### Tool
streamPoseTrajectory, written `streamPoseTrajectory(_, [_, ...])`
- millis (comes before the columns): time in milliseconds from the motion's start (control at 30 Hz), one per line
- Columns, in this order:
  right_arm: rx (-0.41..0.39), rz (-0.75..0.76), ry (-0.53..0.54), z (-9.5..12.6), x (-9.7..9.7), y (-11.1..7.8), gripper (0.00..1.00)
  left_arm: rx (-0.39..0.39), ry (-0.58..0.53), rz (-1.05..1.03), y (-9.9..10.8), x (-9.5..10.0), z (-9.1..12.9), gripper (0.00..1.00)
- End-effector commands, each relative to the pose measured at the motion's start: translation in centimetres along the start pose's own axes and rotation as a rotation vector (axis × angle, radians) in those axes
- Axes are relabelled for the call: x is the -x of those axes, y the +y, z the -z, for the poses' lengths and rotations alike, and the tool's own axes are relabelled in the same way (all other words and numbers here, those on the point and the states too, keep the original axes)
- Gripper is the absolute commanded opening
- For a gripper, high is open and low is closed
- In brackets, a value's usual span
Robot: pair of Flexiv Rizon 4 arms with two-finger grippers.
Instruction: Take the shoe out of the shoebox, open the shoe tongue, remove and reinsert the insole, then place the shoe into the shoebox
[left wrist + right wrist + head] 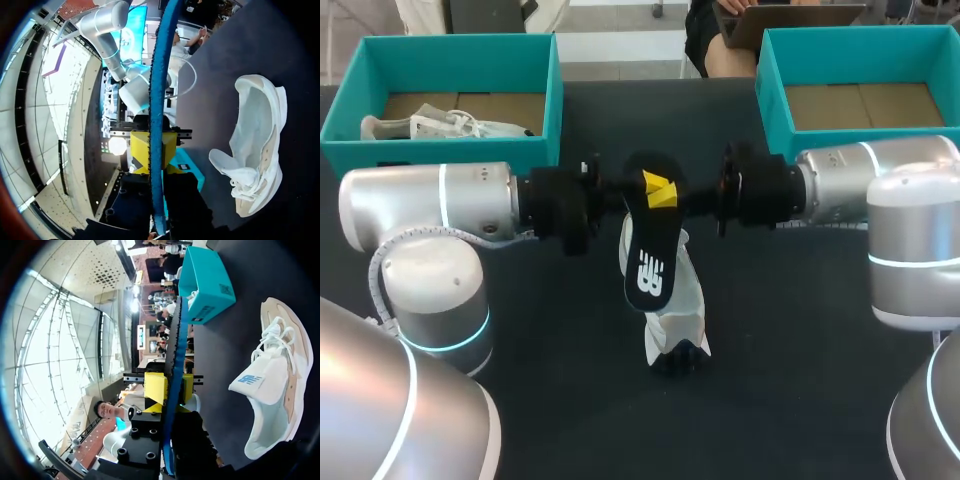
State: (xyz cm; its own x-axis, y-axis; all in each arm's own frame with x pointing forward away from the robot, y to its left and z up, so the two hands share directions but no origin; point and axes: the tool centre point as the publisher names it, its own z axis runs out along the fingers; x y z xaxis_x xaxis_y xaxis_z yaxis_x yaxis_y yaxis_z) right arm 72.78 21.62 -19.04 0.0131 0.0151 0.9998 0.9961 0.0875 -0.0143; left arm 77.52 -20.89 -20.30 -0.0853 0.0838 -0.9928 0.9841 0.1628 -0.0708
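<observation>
Lower centre, the white shoe [678, 320] lies on the table [800, 380]. Over it in mid-frame hangs the dark insole [648, 240], pinched at its top between the left gripper [154, 152] and right gripper [170, 389], both clamped onto it. A teal left shoebox [450, 48] and right shoebox [860, 36] sit in the upper corners.

The shoe [682, 300] blocks the table [800, 350] under the insole [648, 250].

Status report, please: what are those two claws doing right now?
Left claw and right claw both shut on the insole, held up between them. Shoe on the table below. Nothing in the way.
</observation>
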Motion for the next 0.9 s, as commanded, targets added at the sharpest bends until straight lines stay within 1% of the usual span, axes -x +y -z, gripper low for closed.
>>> streamPoseTrajectory(33, [-0.001,0.003,0.001,-0.3,0.1,0.0,0.00,0.004,0.002,0.001,0.0,-0.2,-0.5,0.00])
streamPoseTrajectory(67, [0.003,0.008,-0.007,-0.2,0.1,0.0,0.00,0.002,0.003,0.005,0.1,-0.2,-0.5,0.00])
streamPoseTrajectory(100, [0.010,0.015,-0.014,-0.1,0.1,-0.2,0.13,0.002,0.003,0.006,0.0,-0.2,-0.5,0.00])
streamPoseTrajectory(133, [0.017,0.025,-0.035,0.1,0.0,-0.4,0.88,-0.001,0.008,0.012,0.0,-0.2,-0.4,0.00])
streamPoseTrajectory(167, [0.028,0.037,-0.052,0.4,-0.1,-0.7,1.00,-0.003,0.015,0.025,0.0,-0.2,-0.2,0.00])
streamPoseTrajectory(267, [0.036,0.089,-0.094,1.2,-0.5,-1.5,1.00,-0.006,0.039,0.054,0.0,-0.2,0.9,0.00])
streamPoseTrajectory(367, [0.056,0.159,-0.146,2.1,-0.8,-2.1,1.00,-0.013,0.054,0.115,-0.3,0.3,2.0,0.00])
streamPoseTrajectory(400, [0.063,0.197,-0.192,2.6,-1.1,-2.5,1.00,-0.024,0.056,0.146,-0.5,0.6,2.7,0.00])
streamPoseTrajectory(467, [0.071,0.243,-0.234,3.1,-1.3,-2.8,1.00,-0.033,0.067,0.192,-0.5,1.0,3.4,0.00])
streamPoseTrajectory(533, [0.073,0.339,-0.360,3.8,-1.4,-3.1,1.00,-0.053,0.077,0.281,-0.7,1.8,4.4,0.00])
streamPoseTrajectory(600, [0.051,0.483,-0.407,4.1,-1.4,-3.2,1.00,-0.069,0.071,0.373,-0.8,2.6,5.0,0.00])
streamPoseTrajectory(700, [-0.003,0.683,-0.428,4.1,-1.5,-3.1,1.00,-0.112,0.087,0.461,-1.4,3.4,5.8,0.00])
streamPoseTrajectory(733, [0.000,0.715,-0.428,4.1,-1.5,-3.1,1.00,-0.120,0.083,0.484,-1.6,3.6,5.9,0.00])
streamPoseTrajectory(833, [0.000,0.715,-0.428,4.1,-1.5,-3.1,1.00,-0.150,0.076,0.583,-1.8,4.0,6.2,0.00])
streamPoseTrajectory(900, [0.000,0.715,-0.428,4.1,-1.5,-3.1,1.00,-0.150,0.076,0.583,-1.8,4.0,6.2,0.00])
